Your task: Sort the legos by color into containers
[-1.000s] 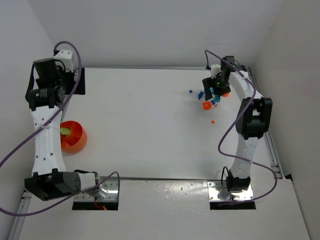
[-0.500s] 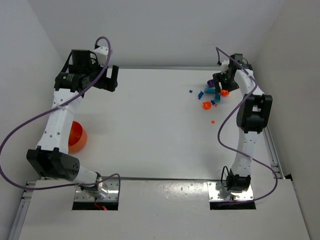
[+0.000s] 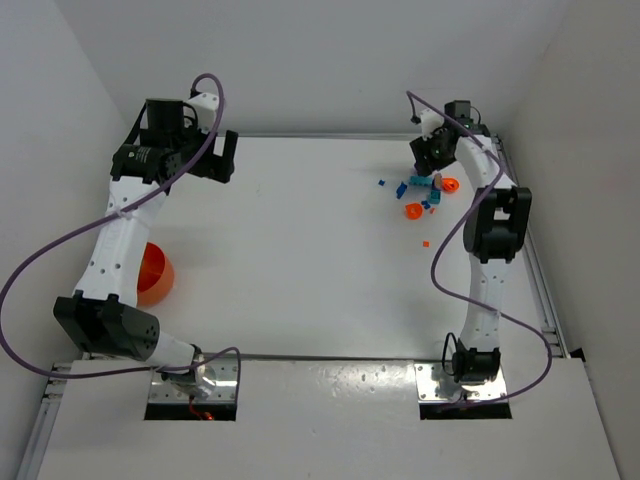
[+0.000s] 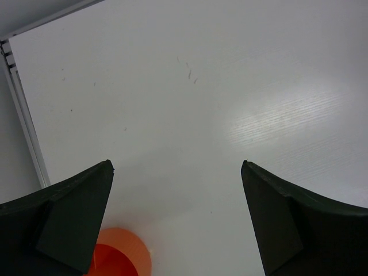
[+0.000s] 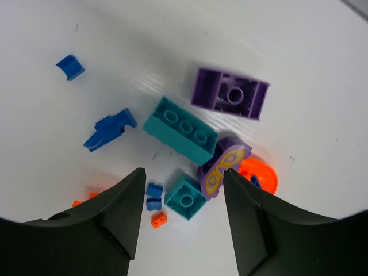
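Note:
The legos [image 3: 420, 192] lie in a loose cluster at the table's far right. My right gripper [image 3: 428, 160] hangs over them, jaws partly apart and holding nothing. In the right wrist view a small teal brick [image 5: 185, 198] lies between the fingers of the right gripper [image 5: 184, 175], and a purple butterfly piece [image 5: 223, 167] leans by the right fingertip. A long teal brick [image 5: 180, 130] and a purple brick [image 5: 230, 94] lie beyond. My left gripper [image 3: 222, 158] is wide open at the far left over bare table. The orange bowl [image 3: 155, 272] sits under the left arm.
Blue bits [image 5: 108, 131] and a tiny orange brick [image 5: 158, 219] lie left of the right fingers. A small orange disc [image 5: 261, 175] sits behind the butterfly piece. The bowl's rim [image 4: 123, 259] shows beside the left gripper [image 4: 177, 167]. A rail [image 3: 535, 270] edges the table's right side.
The left arm swung towards the table's middle, then stopped. The right gripper shifted over the pile and its jaws narrowed.

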You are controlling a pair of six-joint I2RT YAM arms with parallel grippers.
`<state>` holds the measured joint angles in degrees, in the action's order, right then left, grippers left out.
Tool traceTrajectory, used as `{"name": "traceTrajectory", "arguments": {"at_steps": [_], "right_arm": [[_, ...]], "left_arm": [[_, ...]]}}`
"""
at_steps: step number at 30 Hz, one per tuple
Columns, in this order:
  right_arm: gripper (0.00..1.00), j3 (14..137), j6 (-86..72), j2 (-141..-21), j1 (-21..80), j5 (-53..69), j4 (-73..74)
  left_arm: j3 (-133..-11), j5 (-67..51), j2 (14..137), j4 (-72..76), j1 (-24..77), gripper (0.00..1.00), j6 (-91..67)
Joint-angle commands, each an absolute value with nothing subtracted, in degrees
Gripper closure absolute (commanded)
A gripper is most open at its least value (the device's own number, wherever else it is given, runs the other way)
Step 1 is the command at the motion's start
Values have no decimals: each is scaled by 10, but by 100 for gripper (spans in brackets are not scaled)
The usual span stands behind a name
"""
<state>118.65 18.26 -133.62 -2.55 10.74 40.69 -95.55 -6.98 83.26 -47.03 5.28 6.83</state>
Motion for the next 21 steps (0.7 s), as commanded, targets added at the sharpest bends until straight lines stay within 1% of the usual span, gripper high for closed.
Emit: {"name": "traceTrajectory", "arguments": {"at_steps": [1, 5, 14, 21], "right_arm": [[43, 1176, 285, -1334, -7, 114, 370], [43, 1175, 336, -1341, -1, 109, 375], [43, 1237, 359, -1405, 4, 68, 383], [43, 1237, 364, -1416, 4, 62, 378]], "left_arm": [[-965, -62, 831, -452, 57, 0, 68], [-965, -62, 836, -452, 57, 0, 68], [-970, -57, 846, -452, 57, 0, 68], [-970, -52, 846, -457, 57, 0, 68]]}}
